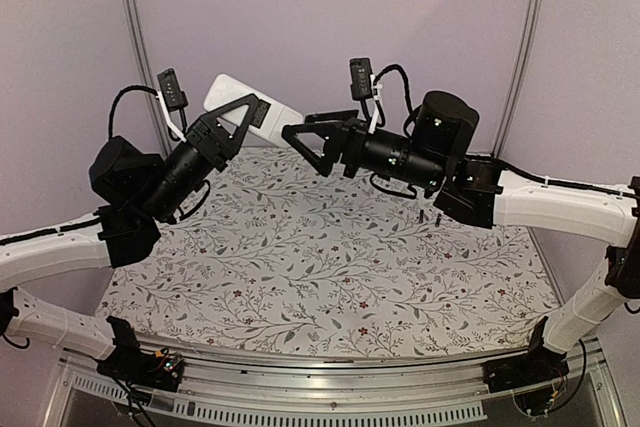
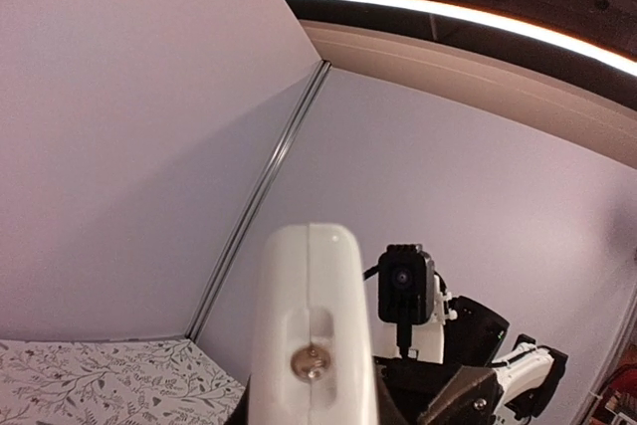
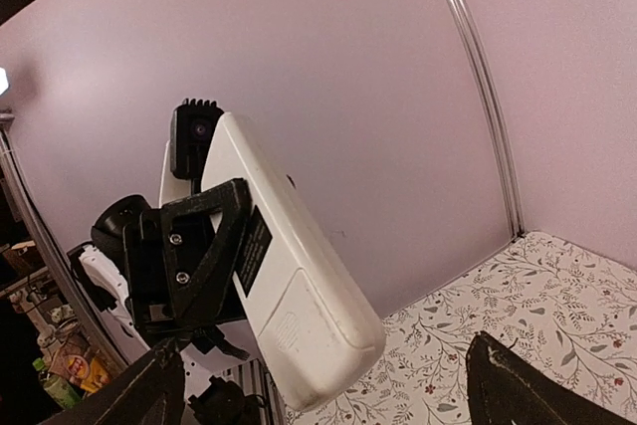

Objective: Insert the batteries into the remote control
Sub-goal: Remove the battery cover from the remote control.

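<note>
Smooth white rectangular remote control [image 3: 291, 281] between black left fingers [image 3: 195, 251]

Remote control [image 1: 228, 93] clamped in left pincer [image 1: 238, 119], raised above far side of desk [image 1: 300, 277]. Right pincer [image 1: 303, 147] just right of remote's end, apart from it. Batteries [image 1: 437, 217] on desk below right forearm, right of right pincer.
</note>
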Controlling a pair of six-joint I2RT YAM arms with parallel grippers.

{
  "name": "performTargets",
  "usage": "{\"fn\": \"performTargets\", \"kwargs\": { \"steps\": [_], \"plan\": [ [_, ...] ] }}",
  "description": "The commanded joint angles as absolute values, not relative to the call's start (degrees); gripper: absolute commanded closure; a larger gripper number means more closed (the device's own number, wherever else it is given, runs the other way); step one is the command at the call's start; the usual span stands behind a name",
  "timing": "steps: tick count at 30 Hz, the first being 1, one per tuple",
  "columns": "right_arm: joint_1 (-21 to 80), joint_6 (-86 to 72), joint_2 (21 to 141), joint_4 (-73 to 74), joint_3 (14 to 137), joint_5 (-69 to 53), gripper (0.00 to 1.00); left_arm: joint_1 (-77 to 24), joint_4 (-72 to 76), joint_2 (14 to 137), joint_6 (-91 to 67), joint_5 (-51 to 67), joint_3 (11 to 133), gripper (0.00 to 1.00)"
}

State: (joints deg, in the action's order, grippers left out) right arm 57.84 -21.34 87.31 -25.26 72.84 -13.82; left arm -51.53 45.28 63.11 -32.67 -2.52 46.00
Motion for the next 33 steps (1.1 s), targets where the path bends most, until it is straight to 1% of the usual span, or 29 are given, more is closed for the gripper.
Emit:
{"fn": "performTargets", "kwargs": {
  "steps": [1,6,10,14,15,18,22,25,32,33],
  "plan": [
    [57.6,-31.2,90.6,-26.2,77.1,-15.2,0.09,-52.4,48.5,63.4,-32.8,-1.8,45.4,1.0],
    [57.6,-33.1,94.2,-26.7,80.5,-17.2,0.28,-53.2,48.6,63.0,-32.9,-2.1,44.6,1.0],
    [57.6,-34.0,95.0,-28.6,80.5,-17.2,0.47,-53.4,48.5,62.8,-32.3,-2.5,44.8,1.0],
    [57.5,-34.0,94.9,-29.2,79.6,-17.4,0.71,-53.5,48.4,62.3,-31.9,-3.2,44.7,1.0],
    [57.4,-33.7,94.8,-29.3,79.1,-17.4,0.75,-53.6,48.5,62.2,-31.7,-3.3,44.6,1.0],
    [57.2,-33.9,94.4,-29.7,78.0,-18.1,0.76,-53.5,48.9,61.8,-31.2,-3.6,44.4,1.0],
    [57.1,-33.6,94.4,-31.2,77.3,-21.2,0.74,-53.4,49.8,61.5,-31.0,-4.0,44.3,1.0],
    [57.1,-32.4,94.3,-31.5,77.2,-23.0,0.76,-53.4,51.0,61.1,-32.0,-3.9,43.9,1.0],
    [57.1,-29.5,93.0,-31.3,76.1,-24.4,0.64,-53.4,51.8,60.0,-32.9,-2.6,44.1,1.0],
    [57.1,-29.4,92.8,-31.3,76.0,-24.2,0.64,-53.4,51.7,60.2,-33.1,-2.2,44.2,1.0]
  ]
}}
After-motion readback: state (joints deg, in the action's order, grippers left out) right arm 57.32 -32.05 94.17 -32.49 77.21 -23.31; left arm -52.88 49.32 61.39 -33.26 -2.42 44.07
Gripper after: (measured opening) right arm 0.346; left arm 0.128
